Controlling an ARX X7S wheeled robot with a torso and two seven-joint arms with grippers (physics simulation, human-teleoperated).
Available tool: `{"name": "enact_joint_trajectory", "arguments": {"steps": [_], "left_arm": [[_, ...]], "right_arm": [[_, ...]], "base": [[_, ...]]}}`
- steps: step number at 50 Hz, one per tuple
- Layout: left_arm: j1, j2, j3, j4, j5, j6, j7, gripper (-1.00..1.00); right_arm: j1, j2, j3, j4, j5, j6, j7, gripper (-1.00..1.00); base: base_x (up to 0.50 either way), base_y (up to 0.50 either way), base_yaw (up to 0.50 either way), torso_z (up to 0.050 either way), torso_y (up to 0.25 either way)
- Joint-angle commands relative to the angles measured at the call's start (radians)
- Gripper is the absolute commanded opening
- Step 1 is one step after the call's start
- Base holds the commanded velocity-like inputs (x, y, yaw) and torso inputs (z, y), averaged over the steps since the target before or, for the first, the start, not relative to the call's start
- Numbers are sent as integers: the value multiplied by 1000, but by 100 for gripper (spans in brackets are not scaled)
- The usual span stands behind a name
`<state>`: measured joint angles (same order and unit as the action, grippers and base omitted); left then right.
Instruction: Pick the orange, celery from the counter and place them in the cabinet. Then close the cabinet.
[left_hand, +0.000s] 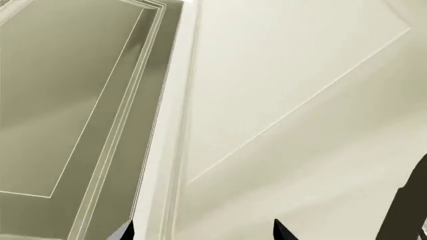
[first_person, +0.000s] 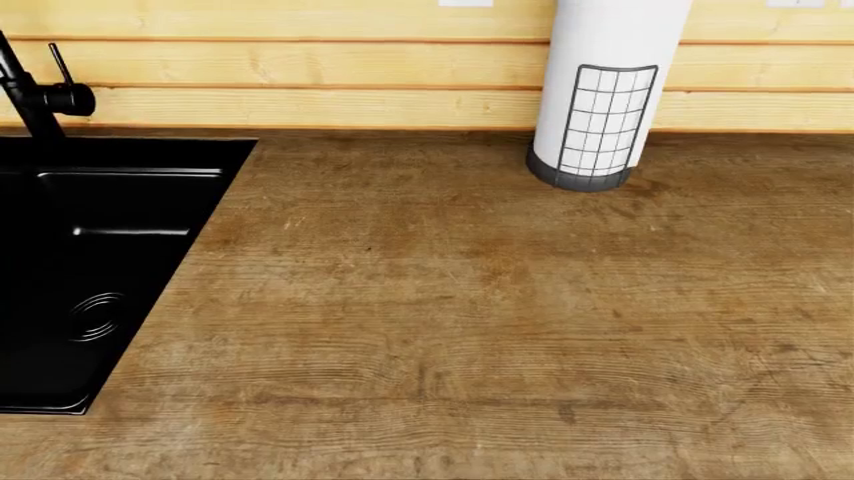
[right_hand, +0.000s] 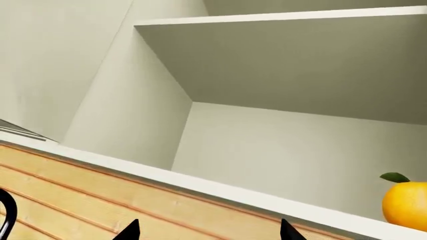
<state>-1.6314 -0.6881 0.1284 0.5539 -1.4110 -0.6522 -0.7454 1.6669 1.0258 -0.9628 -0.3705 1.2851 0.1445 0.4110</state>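
Note:
The orange (right_hand: 407, 205), yellow-orange with a small green leaf, rests on the bottom shelf inside the open cabinet (right_hand: 280, 55) in the right wrist view. My right gripper (right_hand: 210, 232) is open and empty, below the cabinet's front edge and off to one side of the fruit. The left wrist view is filled by cream panelled cabinet doors (left_hand: 300, 75), and my left gripper (left_hand: 205, 232) is open close in front of them, holding nothing. The celery is out of view. The brown wood counter (first_person: 494, 320) fills the head view, where neither gripper shows.
A black sink (first_person: 94, 260) with a black faucet (first_person: 40, 95) is set into the counter at the left. A white roll in a wire holder (first_person: 607, 90) stands at the back against the plank wall (right_hand: 100, 200). A black bar (left_hand: 410, 210) shows beside the door.

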Motion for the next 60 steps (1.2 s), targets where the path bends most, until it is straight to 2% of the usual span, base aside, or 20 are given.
{"name": "enact_joint_trajectory", "arguments": {"steps": [1,25,44,60], "left_arm": [[-132,86,11,-78,154,-18,140,100],[-174,157,165,-161,274,-19,299,100],[-229,162,312,-259,342,-138,327,100],[-290,173,466,-276,390,-215,461,100]], "right_arm": [[-15,-3,4,2,-5,-4,0,100],[-39,-1,9,2,-13,-19,-1,100],[-58,4,15,2,-17,-30,-3,100],[-76,11,19,0,-17,-40,-3,100]], "base": [[0,0,0,0,0],[0,0,0,2,3],[0,0,0,2,0],[0,0,0,0,0]]}}
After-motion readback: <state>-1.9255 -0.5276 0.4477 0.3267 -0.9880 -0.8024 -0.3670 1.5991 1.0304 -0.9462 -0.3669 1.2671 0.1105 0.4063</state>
